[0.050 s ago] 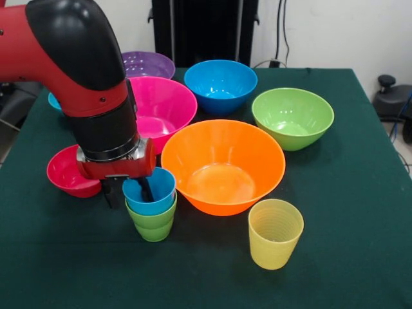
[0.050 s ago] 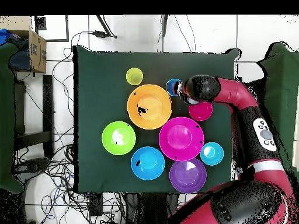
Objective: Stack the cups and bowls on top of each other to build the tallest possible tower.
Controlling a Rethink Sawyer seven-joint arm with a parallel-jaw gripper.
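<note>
Front view low, close across table (image 1: pixel 360 193) — overhead straight down, farther; both share tabletop.

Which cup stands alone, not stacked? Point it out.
The yellow cup: it stands by itself in front of the orange bowl, while the blue cup sits nested in the green cup at the gripper.

A dark green cloth (image 1: pixel 360 212) is covering a table (image 2: pixel 87 175) that is standing on a pale tiled floor (image 2: pixel 58 116). Black cables (image 2: pixel 52 181) are trailing across the floor beside it. A cardboard box (image 2: pixel 36 51) is sitting near one corner. A black stand (image 1: pixel 205 29) is rising behind the table against a white wall (image 1: pixel 335 32).
</note>
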